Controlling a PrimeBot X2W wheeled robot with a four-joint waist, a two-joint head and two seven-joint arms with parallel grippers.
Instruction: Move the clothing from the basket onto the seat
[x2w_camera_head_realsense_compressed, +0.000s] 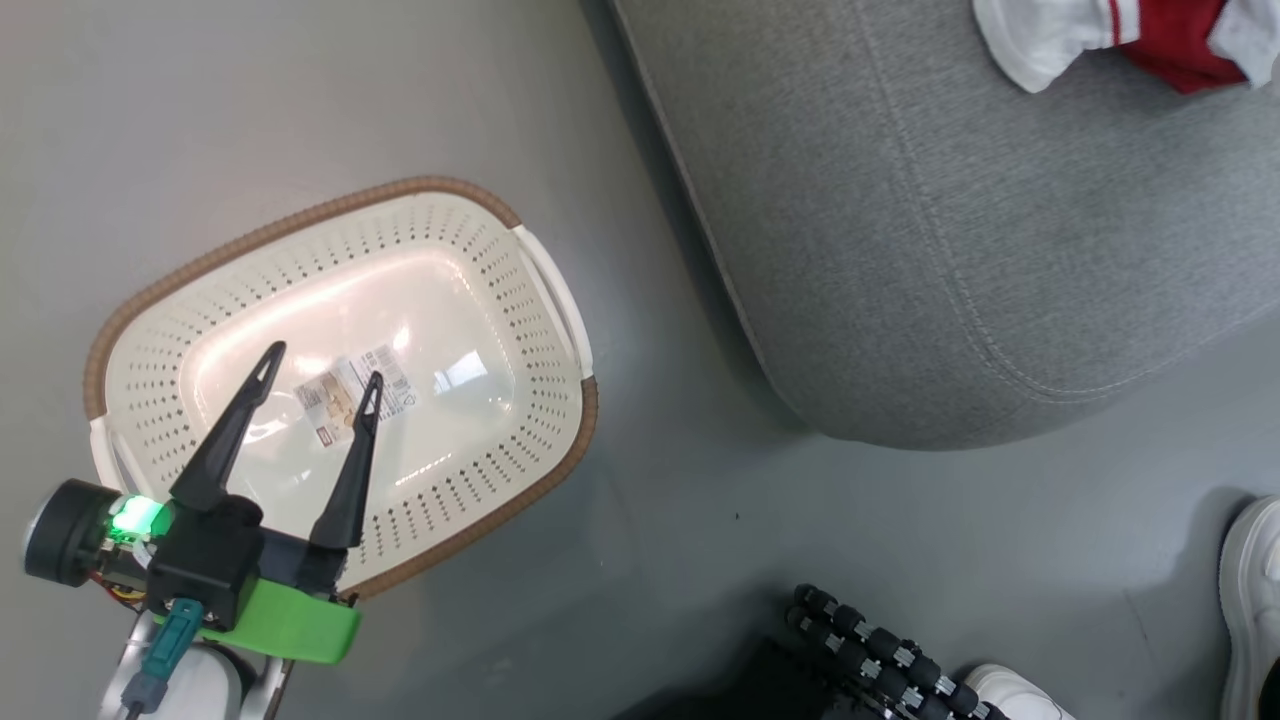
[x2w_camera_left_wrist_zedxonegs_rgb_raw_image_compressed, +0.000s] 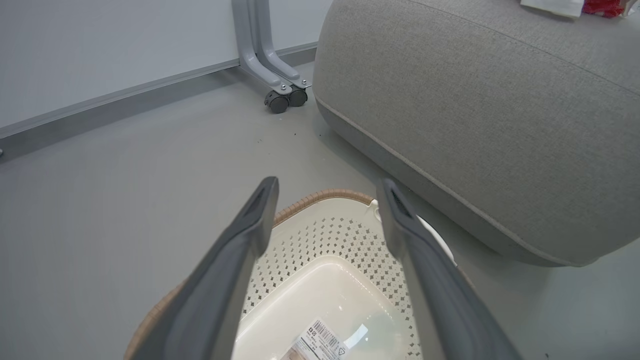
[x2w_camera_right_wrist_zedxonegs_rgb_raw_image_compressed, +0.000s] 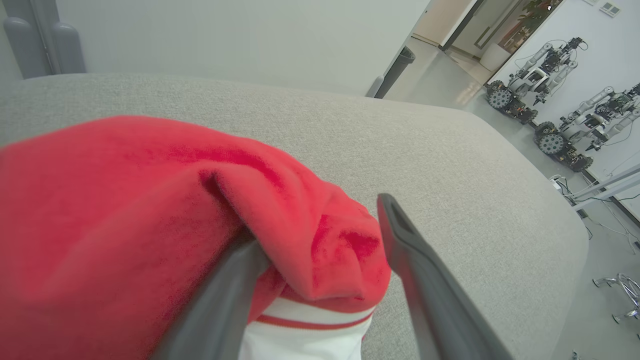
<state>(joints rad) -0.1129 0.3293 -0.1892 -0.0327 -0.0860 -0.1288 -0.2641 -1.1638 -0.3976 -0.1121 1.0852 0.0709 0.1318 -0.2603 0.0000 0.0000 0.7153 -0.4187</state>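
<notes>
Above basket (x2w_camera_head_realsense_compressed: 480, 262), left end effector (x2w_camera_head_realsense_compressed: 325, 363) hovers, fingers (x2w_camera_head_realsense_compressed: 235, 430) spread wide apart.

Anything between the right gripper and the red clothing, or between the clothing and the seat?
Nothing visible: the right gripper, open, flanks a fold of the red clothing, which lies on the seat.

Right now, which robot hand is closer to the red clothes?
The right. The right gripper is at the red clothes on the seat, its open fingers either side of a fold. The left gripper hovers open above the basket, away from them.
</notes>
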